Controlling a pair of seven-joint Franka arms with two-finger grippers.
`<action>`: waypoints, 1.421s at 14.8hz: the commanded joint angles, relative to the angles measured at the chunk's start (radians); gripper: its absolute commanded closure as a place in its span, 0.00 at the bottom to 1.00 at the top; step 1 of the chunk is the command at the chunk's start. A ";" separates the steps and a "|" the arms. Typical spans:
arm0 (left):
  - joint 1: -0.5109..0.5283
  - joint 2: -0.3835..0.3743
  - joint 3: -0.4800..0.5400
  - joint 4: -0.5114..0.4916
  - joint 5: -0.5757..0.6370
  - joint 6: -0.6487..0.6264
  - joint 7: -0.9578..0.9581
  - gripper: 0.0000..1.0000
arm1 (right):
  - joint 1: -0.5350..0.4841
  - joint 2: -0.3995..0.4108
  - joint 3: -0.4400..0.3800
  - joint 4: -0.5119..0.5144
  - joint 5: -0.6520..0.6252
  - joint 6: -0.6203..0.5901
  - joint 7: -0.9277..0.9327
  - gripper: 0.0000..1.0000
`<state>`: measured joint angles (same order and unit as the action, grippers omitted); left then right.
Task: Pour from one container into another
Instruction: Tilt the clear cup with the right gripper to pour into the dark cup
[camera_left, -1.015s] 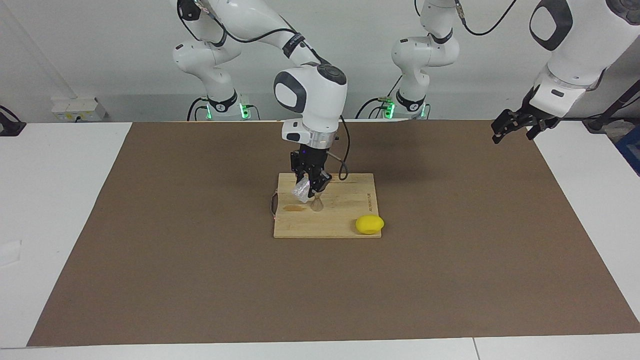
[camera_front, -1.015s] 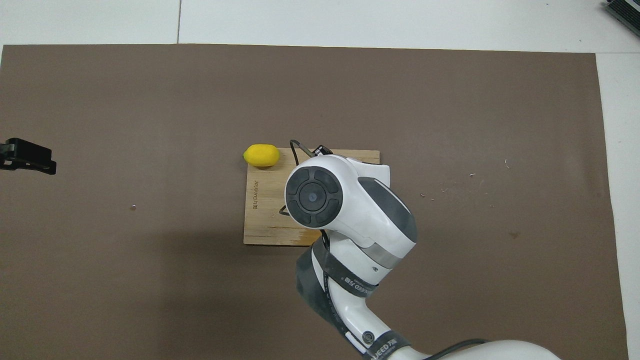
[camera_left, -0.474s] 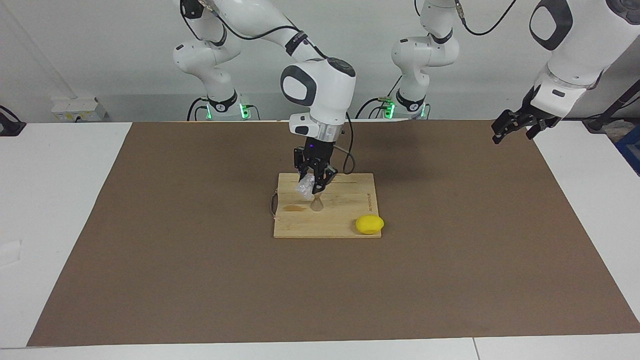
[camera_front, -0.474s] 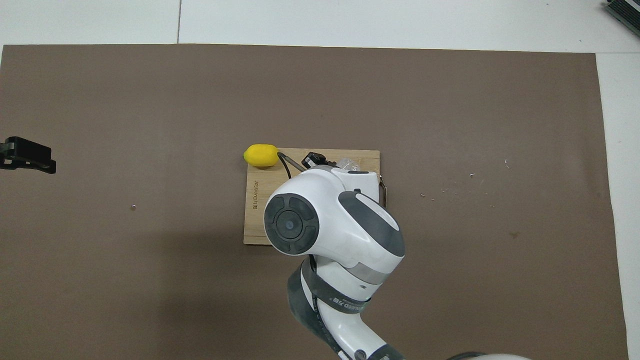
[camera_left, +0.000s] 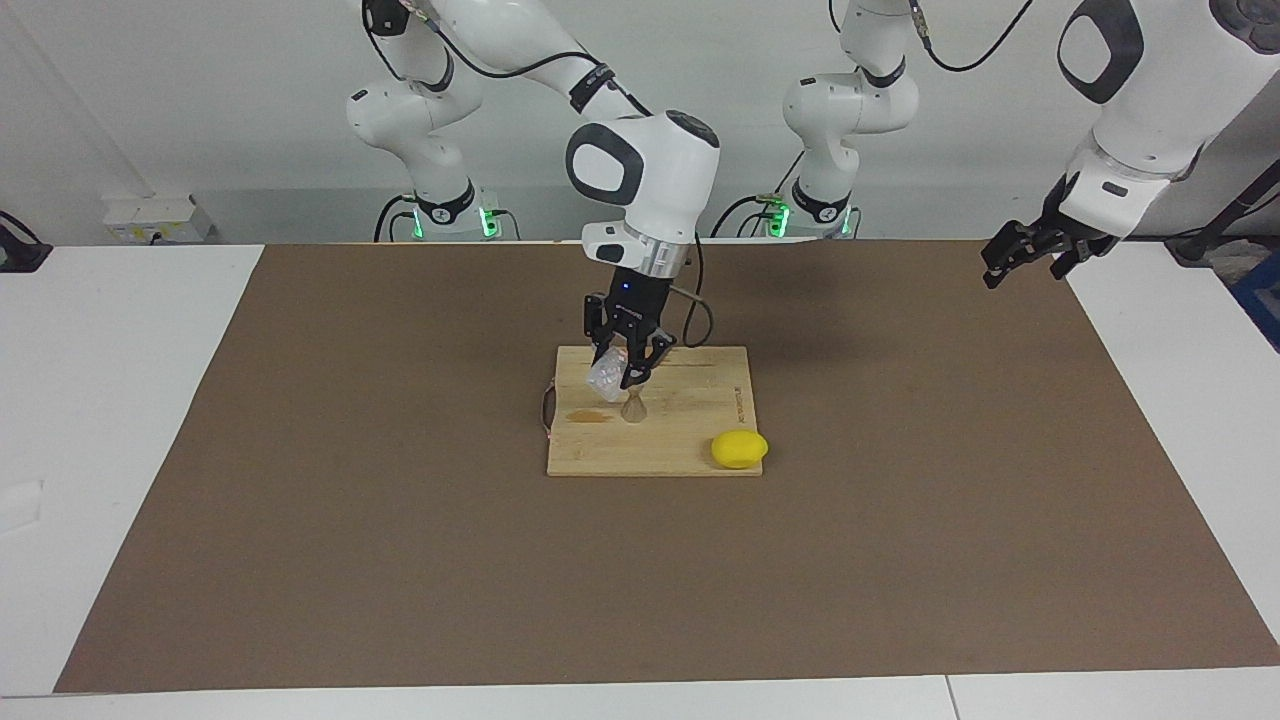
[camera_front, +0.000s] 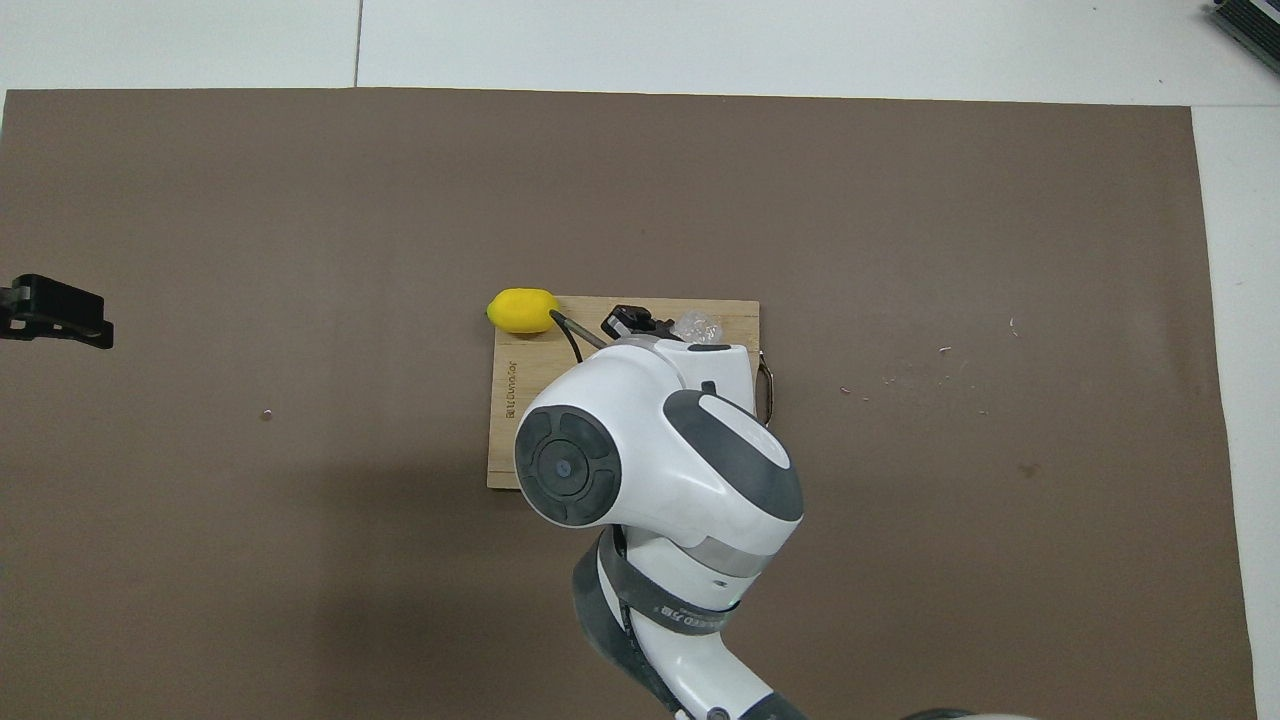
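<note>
Brown matting covers most of the white table (camera_left: 120, 420), and in the facing view you've got a wooden cutting board (camera_left: 690, 440) about mid-table with everything on it. Your right gripper (camera_left: 622, 372) is clamped on the clear cup (camera_left: 604, 377), tilted mouth-down over the steel jigger (camera_left: 634, 409), which stands upright near the middle of the board. A lemon (camera_left: 739, 449) sits at the board's corner farthest from the robots, toward the left arm's end, and there's a brownish wet-looking smear (camera_left: 588, 417) on the wood beside the jigger. The left gripper (camera_left: 1020, 252) waits with jaws wide and empty over the mat's edge at its own end. Going by its looks, that cup is light, thin and slick, so I'd keep the pinch on the side wall and not squeeze harder. The jigger looks stiff but tippy on its small foot; don't bump it. From the overhead view, your right arm hides the jigger; only a bit of the cup (camera_front: 697, 324) peeks out near the board's farthest edge, lemon (camera_front: 522, 310) at the corner, left gripper (camera_front: 55, 310) off at the mat's edge.
</note>
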<state>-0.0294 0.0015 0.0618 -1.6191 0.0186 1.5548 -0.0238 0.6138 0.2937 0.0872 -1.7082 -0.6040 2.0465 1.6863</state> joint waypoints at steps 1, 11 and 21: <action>0.000 -0.034 -0.002 -0.039 0.007 0.004 -0.011 0.00 | 0.003 -0.033 0.002 -0.034 -0.046 0.001 0.024 1.00; 0.003 -0.040 0.000 -0.042 -0.026 0.014 -0.027 0.00 | 0.014 -0.061 0.006 -0.100 -0.144 0.037 0.019 1.00; 0.003 -0.040 0.000 -0.042 -0.029 0.017 -0.027 0.00 | 0.010 -0.054 0.019 -0.085 -0.106 0.041 0.019 1.00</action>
<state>-0.0294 -0.0103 0.0618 -1.6276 0.0040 1.5557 -0.0391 0.6314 0.2593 0.1005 -1.7709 -0.7137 2.0633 1.6863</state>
